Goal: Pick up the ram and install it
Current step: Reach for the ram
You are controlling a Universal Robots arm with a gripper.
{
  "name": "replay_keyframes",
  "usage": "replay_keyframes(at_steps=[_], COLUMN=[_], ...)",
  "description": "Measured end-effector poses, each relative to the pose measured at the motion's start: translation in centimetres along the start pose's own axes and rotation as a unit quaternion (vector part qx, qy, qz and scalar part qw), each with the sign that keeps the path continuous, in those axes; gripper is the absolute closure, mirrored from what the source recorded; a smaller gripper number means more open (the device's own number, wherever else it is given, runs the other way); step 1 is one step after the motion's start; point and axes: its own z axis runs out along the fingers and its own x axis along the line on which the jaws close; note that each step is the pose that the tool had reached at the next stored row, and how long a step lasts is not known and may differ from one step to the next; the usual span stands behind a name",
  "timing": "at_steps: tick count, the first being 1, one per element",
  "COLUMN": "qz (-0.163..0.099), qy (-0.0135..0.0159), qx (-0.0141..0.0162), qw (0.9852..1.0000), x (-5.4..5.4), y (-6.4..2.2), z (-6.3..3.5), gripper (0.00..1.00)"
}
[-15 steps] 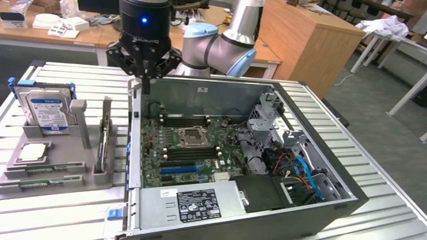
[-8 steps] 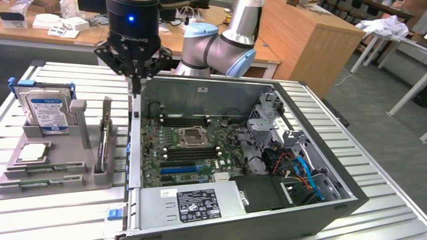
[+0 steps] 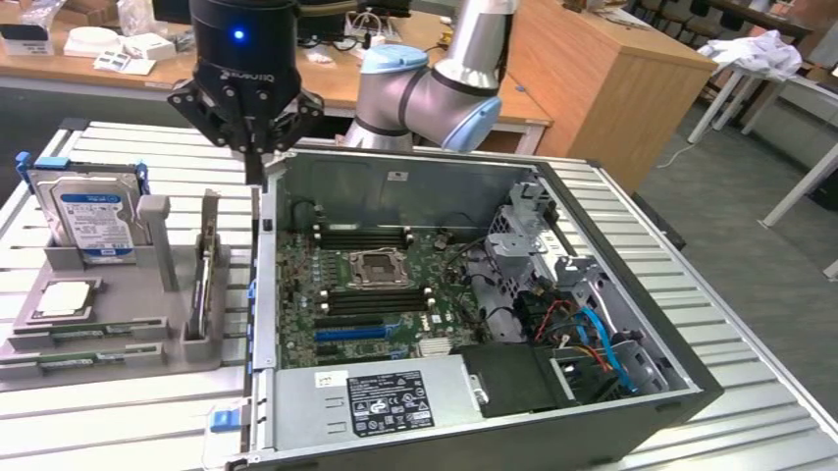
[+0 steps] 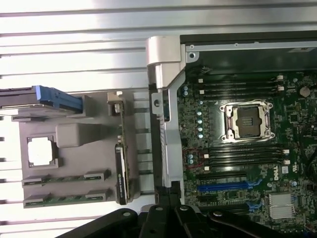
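Above the strip between the grey holder (image 3: 131, 304) and the open case (image 3: 392, 182), your gripper (image 3: 258, 175) hangs with its fingers clenched together on nothing, tips just over the case's wall edge on the exterior view's left. You have the ram (image 3: 94, 335) well apart from it: two green sticks lying along the holder's near edge, one beside the other, each caught in grey end clips. A tall thin card (image 3: 204, 270) stands upright in the holder just beside the case wall, so the gap there is tight. The hard drive (image 3: 89, 211) stands at the holder's far end, and a square chip (image 3: 63, 299) lies between it and the ram. Inside the case the motherboard (image 3: 380, 285) lies open to you from above, its black slots (image 3: 369, 235) flanking the socket (image 3: 377, 263); cables (image 3: 590, 334) and a drive cage (image 3: 524, 226) crowd the exterior view's right. Bare slatted table (image 3: 118, 412) surrounds the holder.
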Motion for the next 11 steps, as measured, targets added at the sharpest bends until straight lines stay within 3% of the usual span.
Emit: replay_keyframes(at_steps=[11], qz=[0.000], qy=[0.0002], qx=[0.0002], qw=[1.0000], x=[1.6], y=[-0.12], z=[0.00], gripper=[0.89])
